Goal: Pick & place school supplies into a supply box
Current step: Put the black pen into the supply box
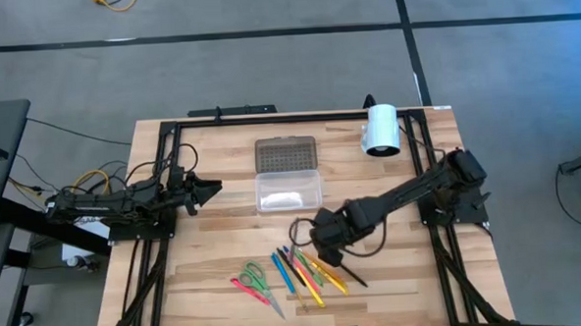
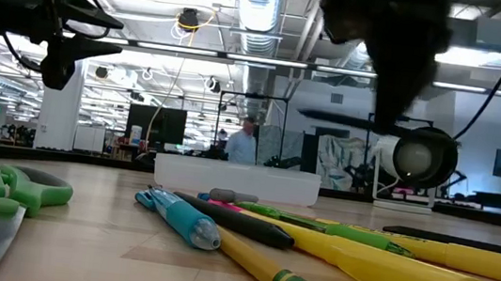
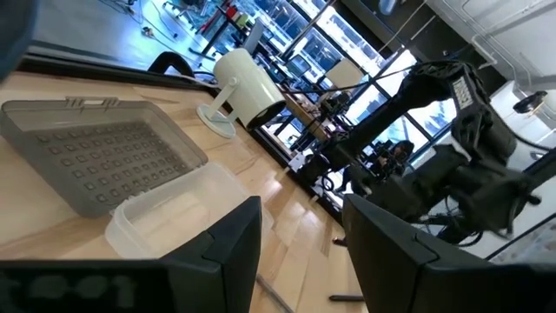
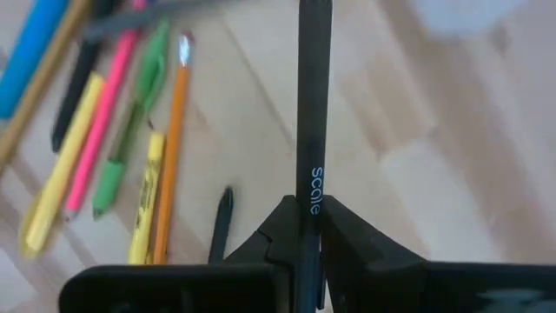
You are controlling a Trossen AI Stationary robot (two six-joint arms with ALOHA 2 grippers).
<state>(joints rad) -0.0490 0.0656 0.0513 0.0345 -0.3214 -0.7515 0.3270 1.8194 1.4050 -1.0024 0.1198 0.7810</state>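
The supply box's clear base (image 1: 288,193) stands at mid-table, and its dotted grey lid (image 1: 286,153) lies open behind it. Green-handled scissors (image 1: 254,280) and several coloured pens and pencils (image 1: 305,275) lie flat near the front edge. Just right of and above that pile, my right gripper (image 1: 325,235) points down, shut on a black pen (image 4: 313,104). My left gripper (image 1: 213,191) waits open at the table's left, level, pointing toward the box (image 3: 182,209). My right gripper pinches the black pen's shaft (image 4: 313,200) between its two fingers, beside white printed lettering. The fingers come from above and point down, and the pen lies roughly level across them at their tips. It sticks out sideways from the fingers (image 2: 392,100), clear of the table.
A white cylinder (image 1: 380,130) on a stand sits at the far right corner. Another black pen (image 4: 221,226) lies on the wood beside the orange pencil. Black frame rails (image 1: 163,169) run along the table's left, right and far sides. A person stands far off in the room (image 2: 244,140).
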